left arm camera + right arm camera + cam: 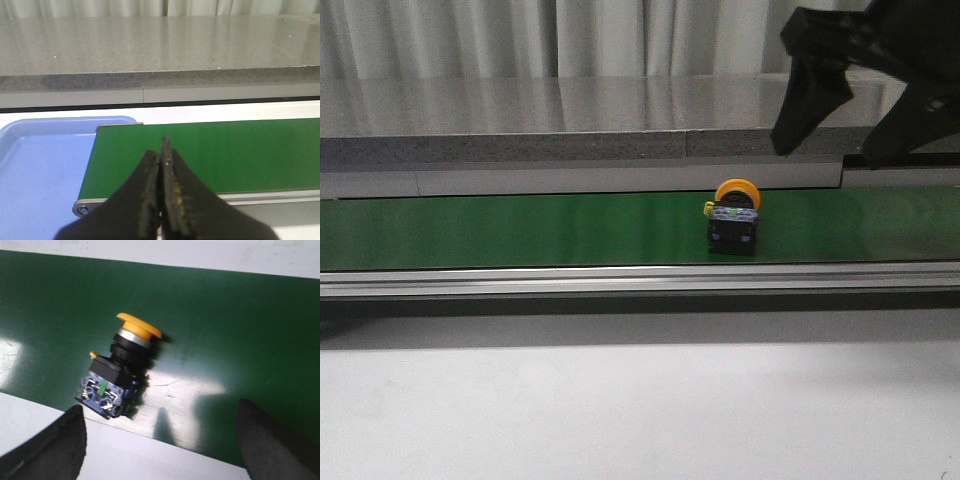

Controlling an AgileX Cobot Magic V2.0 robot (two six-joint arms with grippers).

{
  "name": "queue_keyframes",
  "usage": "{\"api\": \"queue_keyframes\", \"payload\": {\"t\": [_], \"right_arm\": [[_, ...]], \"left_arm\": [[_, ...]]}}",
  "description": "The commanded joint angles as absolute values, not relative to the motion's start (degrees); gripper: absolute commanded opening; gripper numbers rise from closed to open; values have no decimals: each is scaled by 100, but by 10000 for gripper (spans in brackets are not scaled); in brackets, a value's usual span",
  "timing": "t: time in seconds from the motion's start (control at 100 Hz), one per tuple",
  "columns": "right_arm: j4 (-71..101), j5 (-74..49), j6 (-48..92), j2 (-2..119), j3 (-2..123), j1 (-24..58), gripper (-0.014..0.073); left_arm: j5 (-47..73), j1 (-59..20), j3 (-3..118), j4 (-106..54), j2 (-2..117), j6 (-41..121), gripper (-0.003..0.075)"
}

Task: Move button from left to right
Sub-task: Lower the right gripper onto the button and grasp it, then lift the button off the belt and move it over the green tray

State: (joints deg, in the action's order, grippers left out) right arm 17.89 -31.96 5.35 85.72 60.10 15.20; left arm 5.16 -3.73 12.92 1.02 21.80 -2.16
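The button (734, 217) lies on the green conveyor belt (520, 228), right of the middle, yellow cap toward the back, black body with green-silver contacts toward the front. In the right wrist view the button (122, 367) lies on its side between and beyond my open fingers. My right gripper (840, 125) hangs open and empty above and to the right of the button; in its own view it (165, 445) is wide open. My left gripper (162, 165) is shut and empty, held up in front of the belt's left end.
A blue tray (35, 165) sits just past the belt's left end. A silver rail (620, 278) runs along the belt's front edge. A grey stone ledge (520, 120) stands behind the belt. White tabletop (620, 400) lies in front.
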Motion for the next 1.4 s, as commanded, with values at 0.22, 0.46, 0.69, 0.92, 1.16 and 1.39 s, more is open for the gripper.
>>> {"api": "queue_keyframes", "payload": {"t": [0.22, 0.46, 0.69, 0.92, 1.16, 1.39], "right_arm": [[1854, -2935, 644, 9085, 6442, 1675, 603], [1854, -2805, 682, 9337, 6446, 1675, 603], [1761, -2713, 682, 9468, 6446, 1669, 498], [1708, -2751, 682, 9463, 6446, 1669, 245], [1603, -3500, 682, 9420, 6963, 1547, 245], [971, -4073, 682, 9121, 7561, 927, 245]], "left_arm": [[31, -414, 1451, 36, 2205, -218, -20], [31, -414, 1451, 36, 2205, -218, -20], [31, -414, 1451, 36, 2205, -218, -20], [31, -414, 1451, 36, 2205, -218, -20], [31, -414, 1451, 36, 2205, -218, -20], [31, -414, 1451, 36, 2205, -218, -20]]}}
